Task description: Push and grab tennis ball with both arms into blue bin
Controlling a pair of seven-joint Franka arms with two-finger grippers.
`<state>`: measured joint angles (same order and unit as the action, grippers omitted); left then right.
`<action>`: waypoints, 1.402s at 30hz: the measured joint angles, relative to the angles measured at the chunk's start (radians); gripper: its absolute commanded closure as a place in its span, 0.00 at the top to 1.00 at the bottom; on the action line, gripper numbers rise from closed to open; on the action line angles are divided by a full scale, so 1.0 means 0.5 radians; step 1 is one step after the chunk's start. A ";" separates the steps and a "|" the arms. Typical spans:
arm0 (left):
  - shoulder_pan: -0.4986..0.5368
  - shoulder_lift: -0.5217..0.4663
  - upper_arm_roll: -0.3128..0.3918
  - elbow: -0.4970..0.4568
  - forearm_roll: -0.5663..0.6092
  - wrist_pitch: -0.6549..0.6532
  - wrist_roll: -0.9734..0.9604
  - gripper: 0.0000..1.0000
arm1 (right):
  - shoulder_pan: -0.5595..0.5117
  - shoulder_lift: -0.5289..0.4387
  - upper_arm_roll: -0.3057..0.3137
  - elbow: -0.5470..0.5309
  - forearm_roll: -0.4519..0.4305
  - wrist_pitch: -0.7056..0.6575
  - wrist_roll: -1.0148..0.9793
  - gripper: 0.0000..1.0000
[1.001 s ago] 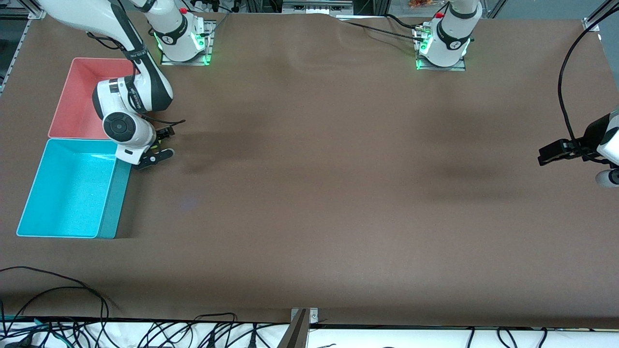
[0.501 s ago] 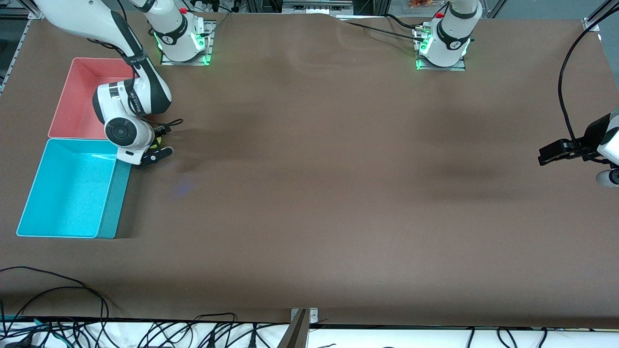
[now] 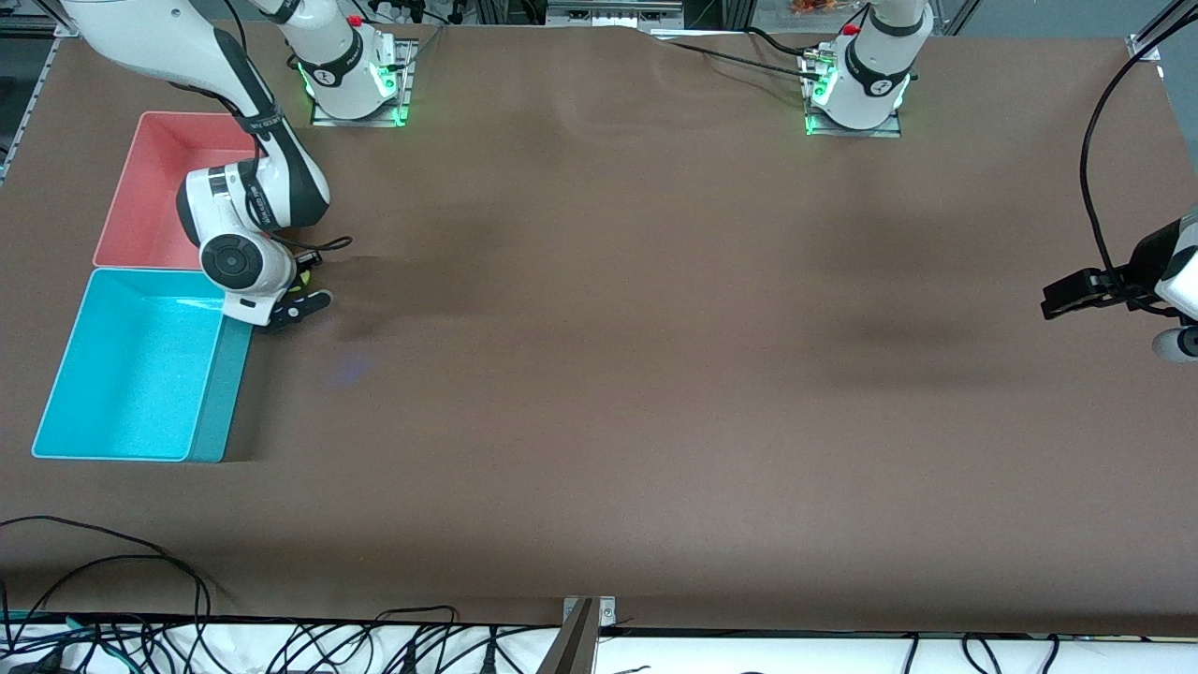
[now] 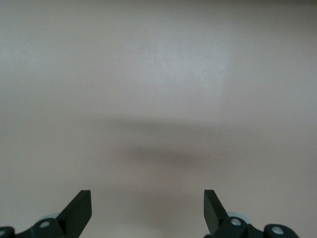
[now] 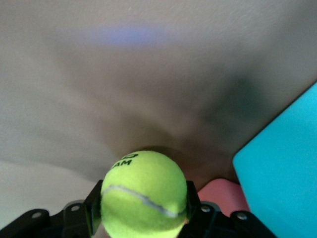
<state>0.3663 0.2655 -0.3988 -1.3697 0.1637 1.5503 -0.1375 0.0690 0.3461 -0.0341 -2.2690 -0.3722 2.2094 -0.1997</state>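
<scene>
- One change: right hand point(image 3: 301, 292) has clamped on the tennis ball point(image 5: 143, 191), its fingers pinching both sides; a second ago they stood open around it. Grab done, drop pending.
- Blue bin point(image 3: 140, 365) sits just beside that hand, pink-red bin point(image 3: 154, 192) next to it.
- Left hand point(image 4: 147, 210) waits over bare surface point(image 3: 655, 374), fingers spread, holding nothing.
- Only the right wrist view shows the grip; from the front the ball is a sliver.

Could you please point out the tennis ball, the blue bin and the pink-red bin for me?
tennis ball point(image 5: 143, 191): right wrist view, middle of its fuzzy face.
blue bin point(image 3: 136, 370): front view, bare floor inside.
pink-red bin point(image 3: 145, 201): front view, bare floor inside.
</scene>
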 measured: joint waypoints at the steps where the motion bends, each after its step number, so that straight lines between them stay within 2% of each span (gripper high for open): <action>1: 0.000 0.000 0.000 0.000 0.000 0.000 0.000 1.00 | 0.000 0.000 0.000 0.017 0.000 -0.026 0.001 0.27; 7: 0.000 0.000 0.001 0.000 0.000 0.000 0.000 1.00 | 0.005 0.001 0.003 0.264 0.101 -0.423 0.002 0.27; 10: 0.000 0.000 0.002 0.000 0.000 0.000 0.000 1.00 | 0.017 -0.001 0.010 0.444 0.206 -0.657 0.000 0.27; 12: 0.000 0.000 0.005 0.000 0.000 -0.001 0.000 1.00 | 0.041 -0.003 0.020 0.672 0.281 -0.898 0.000 0.28; 21: 0.000 0.000 0.006 0.000 0.000 -0.001 0.000 1.00 | 0.032 0.001 0.007 0.821 0.283 -1.041 -0.019 0.28; 28: 0.001 0.000 0.007 0.000 0.000 -0.001 0.000 1.00 | -0.073 0.024 -0.040 0.958 0.233 -1.065 -0.165 0.28; 42: 0.001 0.000 0.008 0.000 0.000 -0.001 0.000 1.00 | -0.381 0.224 -0.056 0.990 0.218 -0.790 -0.281 0.28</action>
<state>0.3671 0.2655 -0.3949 -1.3697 0.1636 1.5499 -0.1375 -0.1216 0.4582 -0.0619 -1.7738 -0.2633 1.8141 -0.3403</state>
